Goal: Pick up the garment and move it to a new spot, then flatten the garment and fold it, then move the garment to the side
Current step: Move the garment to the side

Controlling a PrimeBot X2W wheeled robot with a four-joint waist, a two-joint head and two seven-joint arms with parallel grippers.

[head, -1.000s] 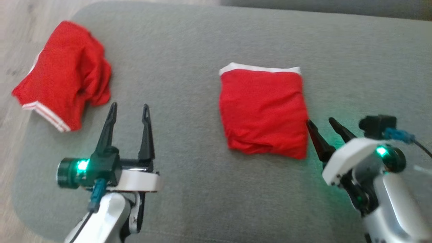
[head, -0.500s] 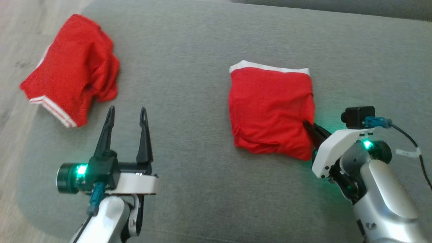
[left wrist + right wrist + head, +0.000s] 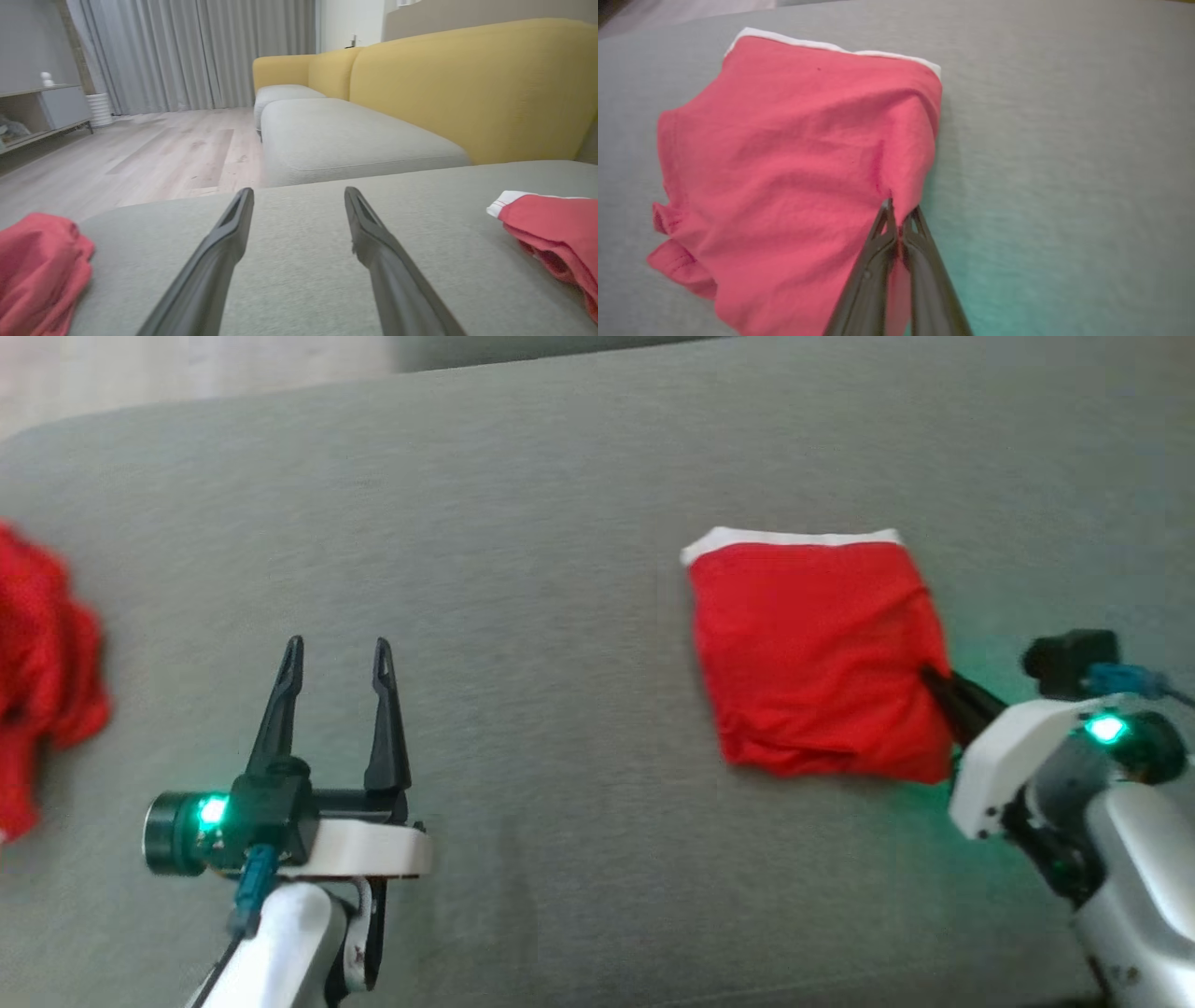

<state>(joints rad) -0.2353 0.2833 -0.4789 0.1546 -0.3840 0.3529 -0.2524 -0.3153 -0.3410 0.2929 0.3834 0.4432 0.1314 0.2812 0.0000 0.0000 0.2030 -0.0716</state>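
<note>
At the near left of the grey cushion, the left claw is hanging with its fingers wide apart. At the cushion's near right, the right claw is pinching shut on the right edge of the folded red garment. The garment is lying on the cushion's right half, almost square, its white band pointing to the cushion's far side. Another red cloth is bunching up at the cushion's left edge. Past the cushion, a yellow sofa back is standing.
</note>
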